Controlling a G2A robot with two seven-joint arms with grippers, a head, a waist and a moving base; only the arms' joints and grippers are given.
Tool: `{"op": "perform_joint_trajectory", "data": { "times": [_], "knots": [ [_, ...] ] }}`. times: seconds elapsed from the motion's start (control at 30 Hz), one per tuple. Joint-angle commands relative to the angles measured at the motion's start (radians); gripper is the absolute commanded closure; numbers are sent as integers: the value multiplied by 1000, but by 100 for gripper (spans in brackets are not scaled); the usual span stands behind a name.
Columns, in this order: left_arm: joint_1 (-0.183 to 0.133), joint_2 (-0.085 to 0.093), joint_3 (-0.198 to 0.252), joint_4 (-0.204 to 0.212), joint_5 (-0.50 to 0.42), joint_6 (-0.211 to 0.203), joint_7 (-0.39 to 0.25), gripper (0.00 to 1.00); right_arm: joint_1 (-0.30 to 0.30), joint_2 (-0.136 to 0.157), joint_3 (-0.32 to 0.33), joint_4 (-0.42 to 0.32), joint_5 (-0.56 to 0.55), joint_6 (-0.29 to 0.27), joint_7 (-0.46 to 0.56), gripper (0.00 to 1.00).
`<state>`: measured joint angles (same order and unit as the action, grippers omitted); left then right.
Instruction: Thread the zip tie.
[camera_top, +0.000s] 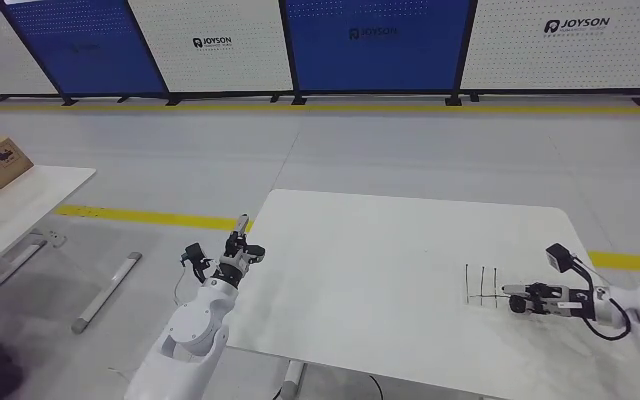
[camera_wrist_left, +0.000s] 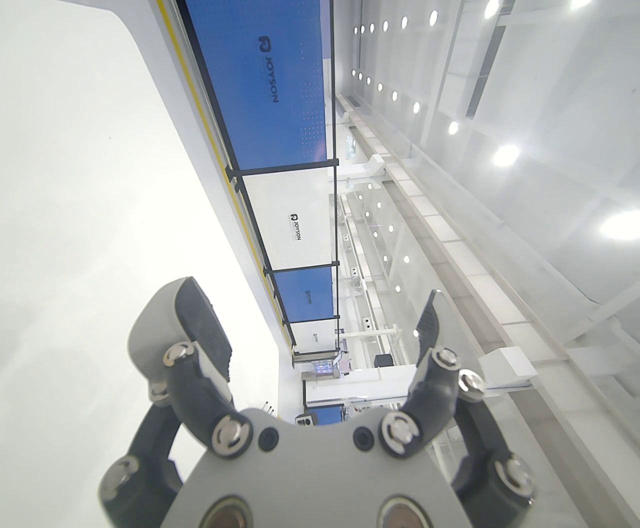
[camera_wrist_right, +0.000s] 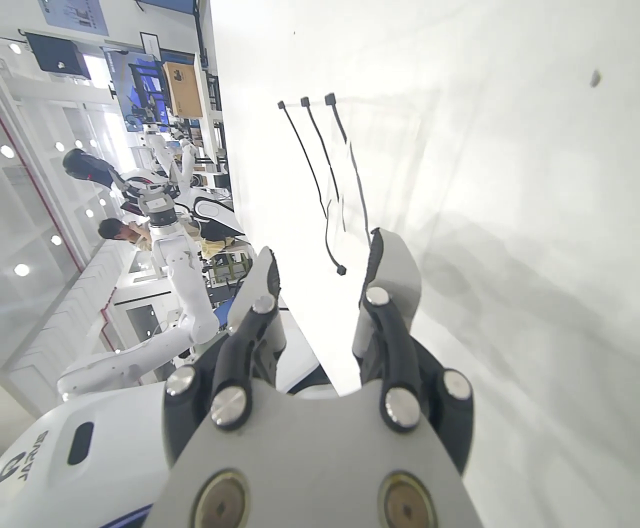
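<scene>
Top view: black zip ties (camera_top: 483, 281) lie flat on the white table (camera_top: 380, 280), near its right edge. The right gripper (camera_top: 510, 298) sits low over the table just beside them, jaws half open, holding nothing. The left gripper (camera_top: 242, 226) stands at the table's left edge, jaws wide, empty.

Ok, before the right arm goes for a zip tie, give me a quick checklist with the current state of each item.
1. Right gripper jaws open and empty: ok.
2. Left gripper jaws open and empty: ok.
3. Zip ties on the table just ahead of the right gripper: ok.
4. Ties lying apart for a clean single pick: not ok, strands appear to cross.
5. Left gripper close enough to help: not ok, it is at the opposite table edge.
</scene>
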<state>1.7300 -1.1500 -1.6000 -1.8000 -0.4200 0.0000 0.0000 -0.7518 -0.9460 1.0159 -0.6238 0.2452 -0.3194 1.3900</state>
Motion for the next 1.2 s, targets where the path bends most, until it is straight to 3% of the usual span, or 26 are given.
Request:
{"op": "perform_joint_trajectory", "data": {
  "times": [0.0, 0.27, 0.6, 0.67, 0.97, 1.17],
  "knots": [
    [0, 0, 0, 0, 0, 0, 0, 0, 3, 0, -5, 5, 5, 0, 0, 67],
    [0, 0, 0, 0, 0, 0, 0, 0, 7, 2, -21, 26, 32, -7, 0, 73],
    [0, 0, 0, 0, 0, 0, 0, 0, 20, 4, -51, 50, 54, -9, 0, 91],
    [0, 0, 0, 0, 0, 0, 0, 0, 22, 4, -56, 53, 58, -11, 0, 100],
    [0, 0, 0, 0, 0, 0, 0, 0, 16, 13, -82, 39, 125, -21, 0, 100],
    [0, 0, 0, 0, 0, 0, 0, 0, -10, 50, -85, -26, 215, -21, 0, 100]
  ]
}}
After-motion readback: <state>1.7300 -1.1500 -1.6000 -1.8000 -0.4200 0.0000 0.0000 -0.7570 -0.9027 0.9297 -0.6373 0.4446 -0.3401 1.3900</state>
